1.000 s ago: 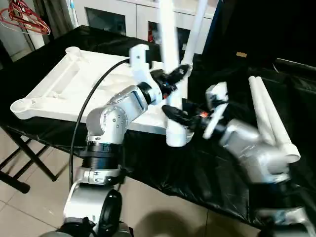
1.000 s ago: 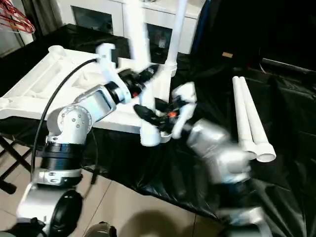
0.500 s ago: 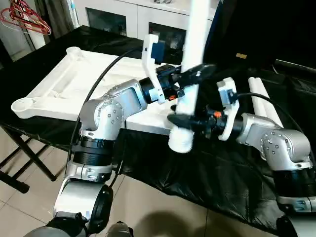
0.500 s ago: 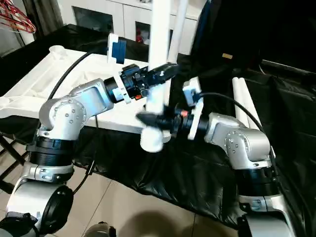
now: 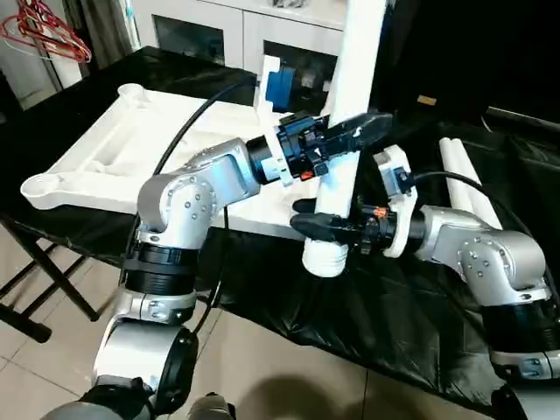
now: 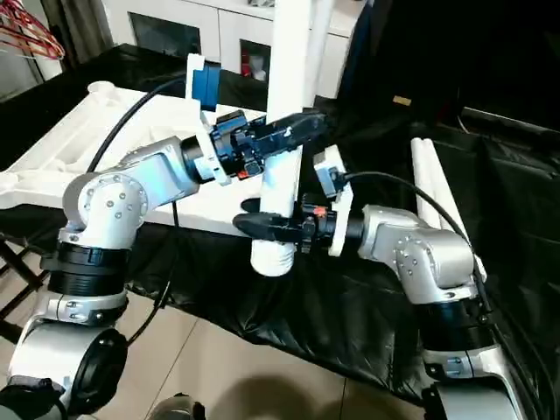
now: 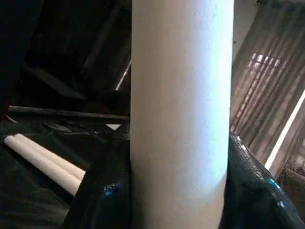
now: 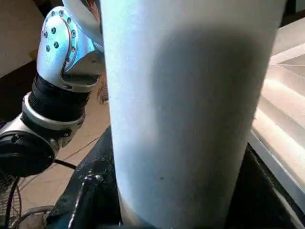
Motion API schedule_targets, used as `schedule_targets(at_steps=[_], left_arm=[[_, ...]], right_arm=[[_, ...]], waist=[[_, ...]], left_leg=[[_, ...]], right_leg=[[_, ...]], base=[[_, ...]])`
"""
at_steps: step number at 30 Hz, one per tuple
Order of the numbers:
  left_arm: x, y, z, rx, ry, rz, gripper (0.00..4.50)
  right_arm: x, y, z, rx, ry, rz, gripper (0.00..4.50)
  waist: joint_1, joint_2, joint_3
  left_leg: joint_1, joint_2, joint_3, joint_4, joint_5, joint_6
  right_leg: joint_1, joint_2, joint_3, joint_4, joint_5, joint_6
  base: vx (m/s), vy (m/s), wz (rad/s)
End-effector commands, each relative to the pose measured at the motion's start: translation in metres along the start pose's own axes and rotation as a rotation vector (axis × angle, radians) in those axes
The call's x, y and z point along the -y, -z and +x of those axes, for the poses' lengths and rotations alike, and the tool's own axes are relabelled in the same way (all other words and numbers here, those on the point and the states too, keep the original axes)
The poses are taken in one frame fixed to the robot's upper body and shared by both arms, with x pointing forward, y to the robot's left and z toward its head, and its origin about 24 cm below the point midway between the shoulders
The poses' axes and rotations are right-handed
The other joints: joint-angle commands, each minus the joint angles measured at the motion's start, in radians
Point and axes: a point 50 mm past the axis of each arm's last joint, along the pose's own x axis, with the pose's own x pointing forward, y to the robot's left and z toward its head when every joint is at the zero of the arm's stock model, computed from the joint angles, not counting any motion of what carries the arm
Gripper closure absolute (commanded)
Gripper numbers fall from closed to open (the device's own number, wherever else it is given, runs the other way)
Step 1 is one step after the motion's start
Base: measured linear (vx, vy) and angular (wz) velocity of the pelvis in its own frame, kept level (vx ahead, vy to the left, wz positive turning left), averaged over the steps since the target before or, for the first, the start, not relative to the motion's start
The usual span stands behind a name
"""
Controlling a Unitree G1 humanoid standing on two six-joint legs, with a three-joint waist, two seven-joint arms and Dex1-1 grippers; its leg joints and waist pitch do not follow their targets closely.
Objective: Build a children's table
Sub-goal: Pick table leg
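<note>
The children's table top [image 5: 114,149] lies upside down on a black-draped surface at the left, ribs and round corner sockets facing up. One white leg [image 5: 359,61] stands nearly upright in the air just off the top's near right corner, thick end [image 5: 325,258] down. My left gripper [image 5: 354,136] is shut on its middle. Lower down, my right gripper [image 5: 319,226] grips the same leg near the thick end, a black finger pressed on each side of it. Behind it, a second leg [image 6: 321,26] rises upright. Two more legs [image 5: 468,179] lie side by side at the right.
Black cloth [image 5: 411,324] covers the work surface and hangs over its front edge above the tiled floor. A white glass-door cabinet [image 5: 227,35] stands behind. Red hangers [image 5: 44,35] hang at the far left. A black folding stand [image 5: 44,280] shows below the top's left end.
The held leg has moved right and come more upright. My right arm has swung in and closed its fingers around the leg's lower end. The left gripper has kept its hold.
</note>
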Motion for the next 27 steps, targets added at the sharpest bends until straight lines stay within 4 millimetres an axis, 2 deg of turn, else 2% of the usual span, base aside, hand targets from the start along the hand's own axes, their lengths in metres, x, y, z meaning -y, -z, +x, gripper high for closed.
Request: schedule_targets(at_steps=[1, 2, 4, 5, 8, 10, 11, 12, 13, 14, 15, 20, 22, 25, 27], left_arm=[[0.008, -0.002, 0.003, 0.002, 0.052, 0.013, 2.64], [0.008, -0.002, 0.003, 0.002, 0.052, 0.013, 2.64], [0.007, -0.001, 0.003, 0.004, 0.029, 0.006, 2.08], [0.000, 0.000, 0.004, 0.018, -0.053, -0.005, 1.94], [-0.006, 0.000, 0.004, 0.019, -0.130, 0.026, 1.84], [-0.016, 0.002, 0.004, 0.001, -0.285, 0.071, 1.54], [-0.016, 0.002, 0.004, 0.001, -0.285, 0.071, 1.54], [-0.021, 0.004, 0.003, -0.009, -0.376, 0.089, 1.52], [-0.022, 0.004, 0.003, -0.008, -0.390, 0.089, 1.52], [-0.026, 0.004, 0.003, 0.002, -0.470, 0.092, 1.52], [-0.028, 0.004, 0.003, 0.011, -0.530, 0.101, 1.52], [-0.029, 0.003, 0.005, 0.031, -0.597, 0.121, 1.52], [-0.029, 0.003, 0.006, 0.040, -0.608, 0.123, 1.87], [-0.028, 0.002, 0.009, 0.074, -0.618, 0.115, 1.97], [-0.027, 0.001, 0.010, 0.099, -0.617, 0.100, 2.28]], right_arm=[[0.002, 0.002, -0.003, -0.003, 0.045, 0.005, 2.54], [0.002, 0.002, -0.003, -0.003, 0.045, 0.005, 2.54], [0.002, 0.001, -0.002, 0.011, 0.055, 0.000, 2.54], [0.002, -0.001, 0.003, 0.038, 0.093, -0.023, 2.54], [0.004, -0.002, 0.007, 0.057, 0.138, -0.046, 2.55], [0.007, -0.005, 0.012, 0.077, 0.219, -0.082, 2.55], [0.007, -0.005, 0.012, 0.077, 0.219, -0.082, 2.55], [0.010, -0.007, 0.015, 0.092, 0.283, -0.093, 2.55], [0.010, -0.008, 0.015, 0.095, 0.293, -0.096, 2.55], [0.013, -0.010, 0.019, 0.112, 0.346, -0.112, 2.55], [0.013, -0.012, 0.023, 0.128, 0.390, -0.119, 2.55], [0.012, -0.013, 0.032, 0.145, 0.428, -0.131, 2.57], [0.011, -0.013, 0.034, 0.144, 0.433, -0.136, 2.57], [0.009, -0.012, 0.038, 0.138, 0.455, -0.151, 2.57], [0.010, -0.012, 0.039, 0.135, 0.478, -0.159, 2.57]], waist=[[0.002, -0.011, -0.080], [0.002, -0.011, -0.080], [0.001, -0.010, -0.080], [0.001, -0.008, -0.080], [0.000, -0.008, -0.081], [-0.002, -0.010, -0.080], [-0.002, -0.009, -0.080], [-0.002, -0.010, -0.080], [-0.003, -0.008, -0.080], [-0.005, -0.012, -0.079], [-0.006, -0.011, -0.080], [-0.007, -0.012, -0.080], [-0.007, -0.012, -0.080], [-0.007, -0.010, -0.080], [-0.009, -0.012, -0.078]], left_leg=[[0.020, 0.040, -0.012, -0.061, -0.093, 0.001], [0.020, 0.040, -0.012, -0.061, -0.093, 0.002], [0.021, 0.040, -0.012, -0.062, -0.096, -0.001], [0.020, 0.041, -0.012, -0.062, -0.101, -0.004], [0.021, 0.041, -0.014, -0.063, -0.104, -0.013], [0.022, 0.042, -0.015, -0.066, -0.118, -0.025], [0.023, 0.043, -0.015, -0.066, -0.116, -0.027], [0.023, 0.042, -0.015, -0.066, -0.117, -0.031], [0.023, 0.044, -0.015, -0.067, -0.117, -0.033], [0.023, 0.042, -0.016, -0.068, -0.121, -0.034], [0.023, 0.042, -0.016, -0.068, -0.125, -0.043], [0.022, 0.040, -0.016, -0.069, -0.121, -0.044], [0.023, 0.040, -0.015, -0.069, -0.121, -0.043], [0.022, 0.040, -0.016, -0.069, -0.120, -0.045], [0.023, 0.039, -0.016, -0.069, -0.126, -0.046]], right_leg=[[0.057, -0.075, 0.046, -0.065, -0.078, -0.182], [0.057, -0.075, 0.047, -0.065, -0.077, -0.182], [0.056, -0.075, 0.046, -0.066, -0.077, -0.183], [0.056, -0.075, 0.047, -0.065, -0.076, -0.184], [0.056, -0.076, 0.046, -0.066, -0.084, -0.181], [0.056, -0.076, 0.047, -0.069, -0.103, -0.159], [0.054, -0.076, 0.048, -0.069, -0.104, -0.155], [0.055, -0.076, 0.048, -0.070, -0.107, -0.150], [0.052, -0.075, 0.048, -0.070, -0.108, -0.146], [0.053, -0.075, 0.047, -0.071, -0.112, -0.142], [0.053, -0.076, 0.047, -0.071, -0.119, -0.135], [0.054, -0.074, 0.048, -0.072, -0.106, -0.121], [0.053, -0.073, 0.048, -0.071, -0.092, -0.118], [0.053, -0.072, 0.048, -0.070, -0.079, -0.122], [0.053, -0.072, 0.048, -0.071, -0.076, -0.124]], base=[[0.000, 0.000, 0.00], [0.000, 0.000, 0.00], [0.000, 0.000, 0.00], [0.000, 0.000, 0.00], [0.000, 0.000, 0.00], [0.000, 0.000, 0.00], [0.000, 0.000, 0.00], [0.000, 0.000, 0.00], [0.000, 0.000, 0.00], [0.000, 0.000, 0.00], [0.000, 0.000, 0.00], [0.000, 0.000, 0.00], [0.000, 0.000, 0.00], [0.000, 0.000, 0.00], [0.000, 0.000, 0.00]])
